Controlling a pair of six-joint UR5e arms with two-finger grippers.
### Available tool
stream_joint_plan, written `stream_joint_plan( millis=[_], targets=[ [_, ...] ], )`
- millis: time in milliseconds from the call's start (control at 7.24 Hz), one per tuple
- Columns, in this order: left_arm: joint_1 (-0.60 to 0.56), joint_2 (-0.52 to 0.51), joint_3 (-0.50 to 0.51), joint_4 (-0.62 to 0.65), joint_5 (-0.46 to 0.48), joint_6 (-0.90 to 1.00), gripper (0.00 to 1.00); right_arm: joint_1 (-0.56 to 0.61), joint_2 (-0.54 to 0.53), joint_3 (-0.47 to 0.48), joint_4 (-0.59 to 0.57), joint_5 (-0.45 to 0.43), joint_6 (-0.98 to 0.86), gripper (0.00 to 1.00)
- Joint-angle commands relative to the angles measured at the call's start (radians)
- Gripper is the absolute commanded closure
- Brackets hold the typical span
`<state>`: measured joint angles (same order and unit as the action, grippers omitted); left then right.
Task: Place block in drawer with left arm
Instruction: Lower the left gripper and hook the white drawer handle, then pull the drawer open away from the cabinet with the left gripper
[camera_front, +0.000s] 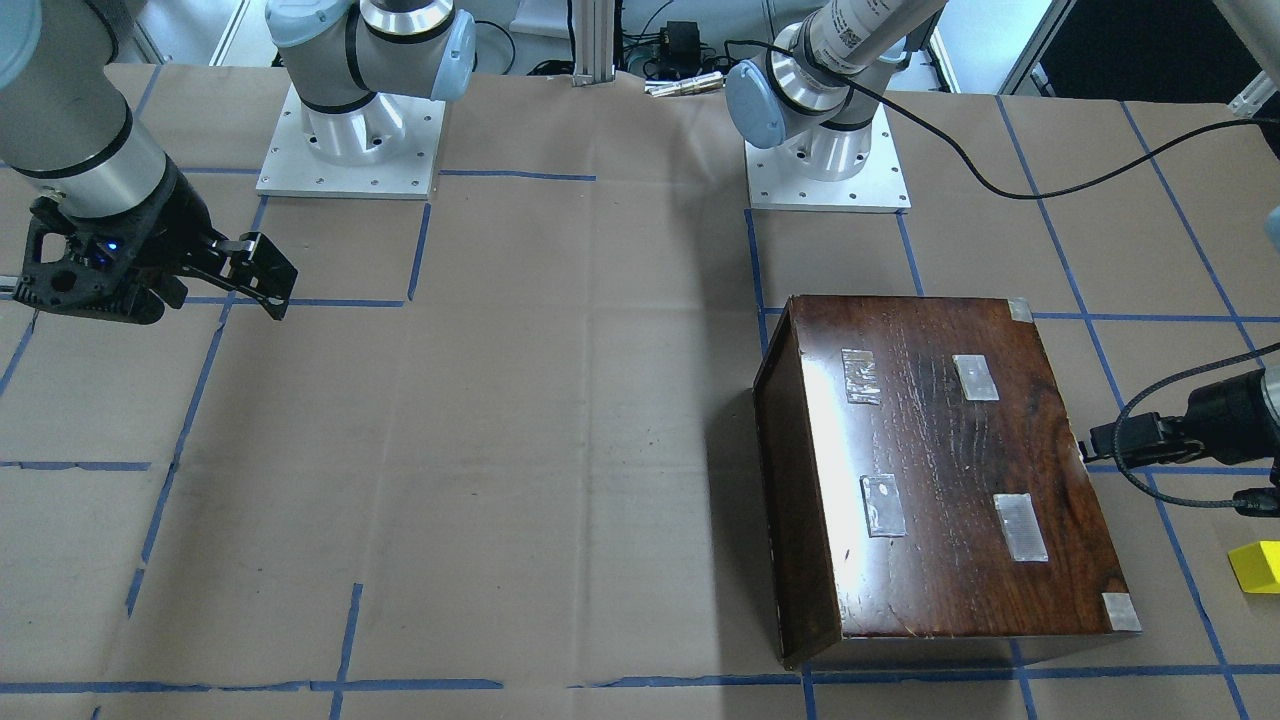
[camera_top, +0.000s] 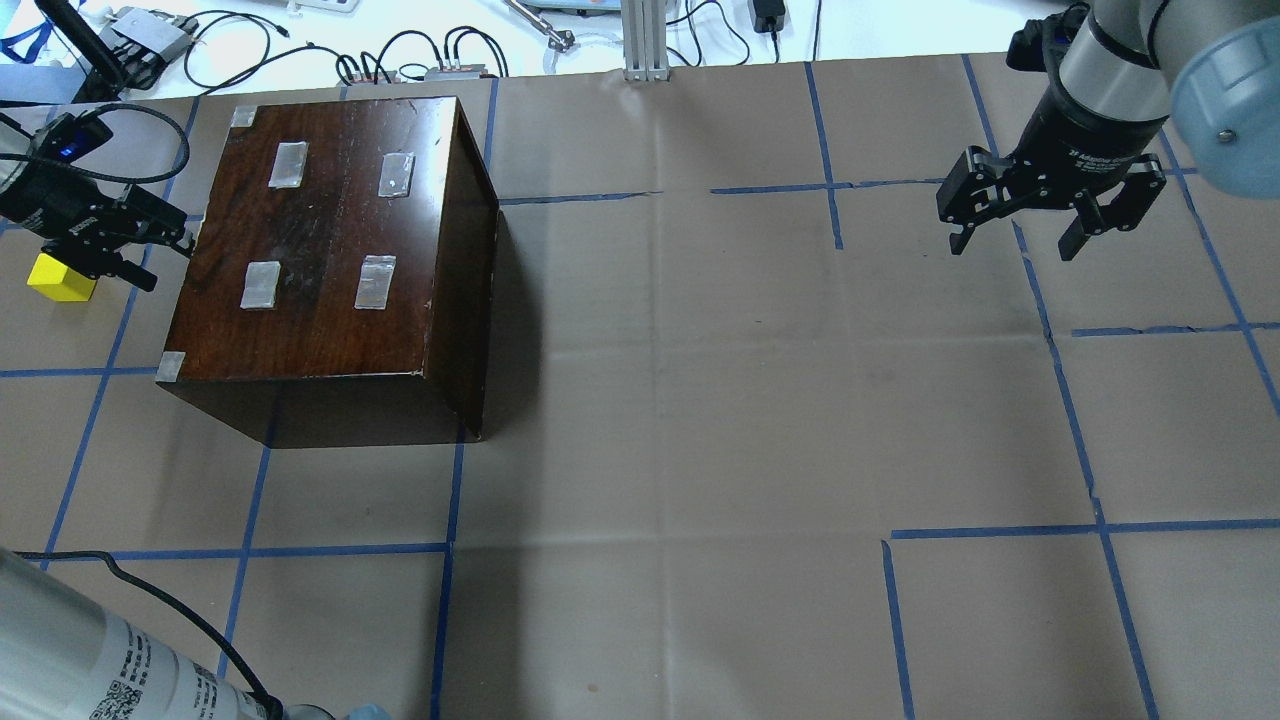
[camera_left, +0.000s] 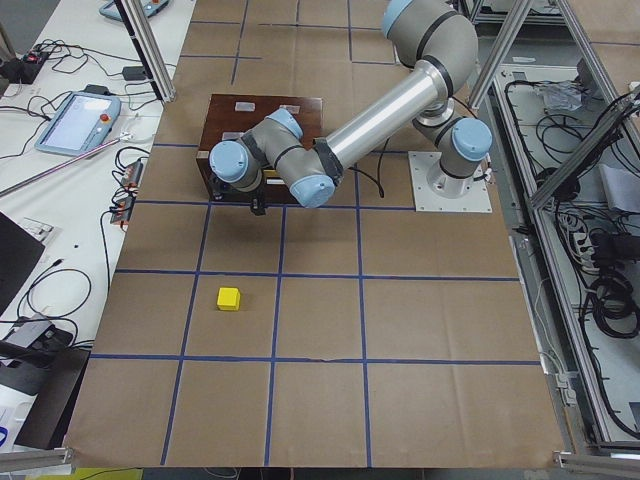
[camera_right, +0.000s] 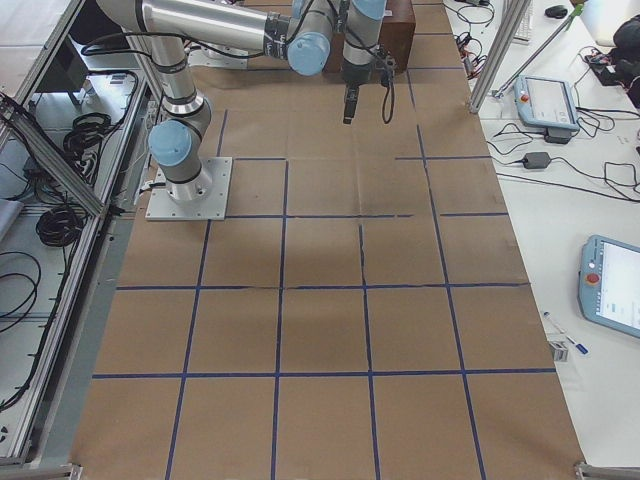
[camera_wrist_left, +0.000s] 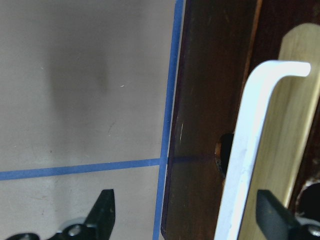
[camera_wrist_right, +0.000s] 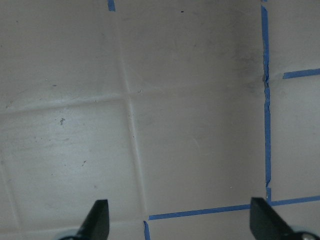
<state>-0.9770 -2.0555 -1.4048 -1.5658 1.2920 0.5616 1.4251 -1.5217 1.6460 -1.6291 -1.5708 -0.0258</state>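
Block (camera_top: 62, 277) on table (camera_top: 760, 400), outside wooden box (camera_top: 325, 225).

The left arm (camera_left: 385, 118) and right arm (camera_front: 70, 120) are silver tubes with light-blue joint caps on square white base plates (camera_front: 290, 180) edged with screws. The left one bears a QR-code label (camera_top: 120, 690) and a loose black cable (camera_front: 990, 190). The left gripper (camera_wrist_left: 185, 202) and right gripper (camera_top: 1012, 247) are black.

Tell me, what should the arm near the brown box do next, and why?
Probably close the left gripper on the white handle: its open fingers sit either side of it, the drawer looks shut, and the yellow block lies on the table beside the box.
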Motion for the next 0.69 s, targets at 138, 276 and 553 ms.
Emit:
stream_joint_plan(
  millis=[138,276,553],
  targets=[
    [0.0,-0.012,0.0,0.001,0.009,0.003,0.01,0.0,0.0,-0.002,0.0,0.0,0.0,0.0],
    [0.0,-0.015,-0.002,0.001,0.009,0.003,0.01,0.0,0.0,-0.002,0.0,0.0,0.0,0.0],
    [0.0,-0.034,0.013,0.013,0.01,0.006,0.01,0.0,0.0,0.0,0.0,0.0,0.0,0.0]
  ],
)
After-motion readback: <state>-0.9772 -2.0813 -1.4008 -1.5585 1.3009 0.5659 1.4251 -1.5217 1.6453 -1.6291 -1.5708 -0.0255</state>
